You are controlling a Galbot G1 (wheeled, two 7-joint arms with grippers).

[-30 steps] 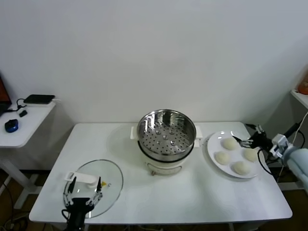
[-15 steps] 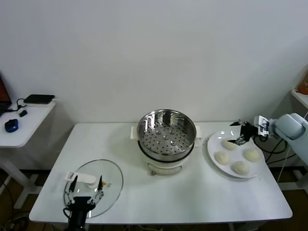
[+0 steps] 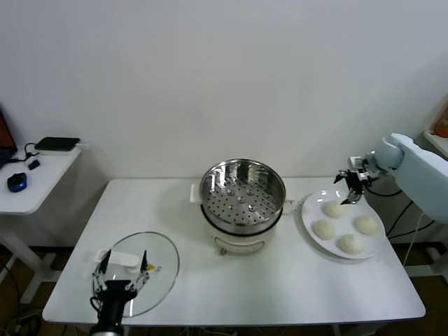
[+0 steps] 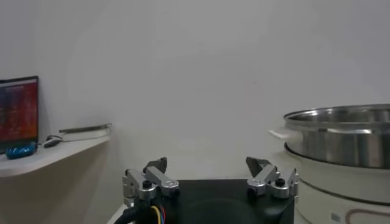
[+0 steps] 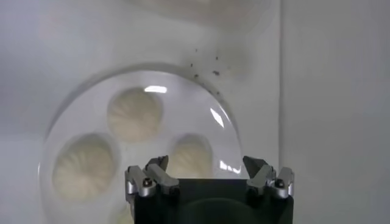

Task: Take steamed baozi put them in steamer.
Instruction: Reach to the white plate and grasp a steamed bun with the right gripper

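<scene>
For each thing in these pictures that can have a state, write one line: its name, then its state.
steamer: uncovered, basket empty.
glass lid: off, lying flat on the table.
plate: holds all four buns.
steamed baozi: on the plate, none gripped.
right gripper: open, empty, above the plate's far edge.
left gripper: open, empty, at the table's near edge, over the lid.

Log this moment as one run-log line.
right gripper open above plate | four baozi on plate | steamer empty | left gripper idle over lid
</scene>
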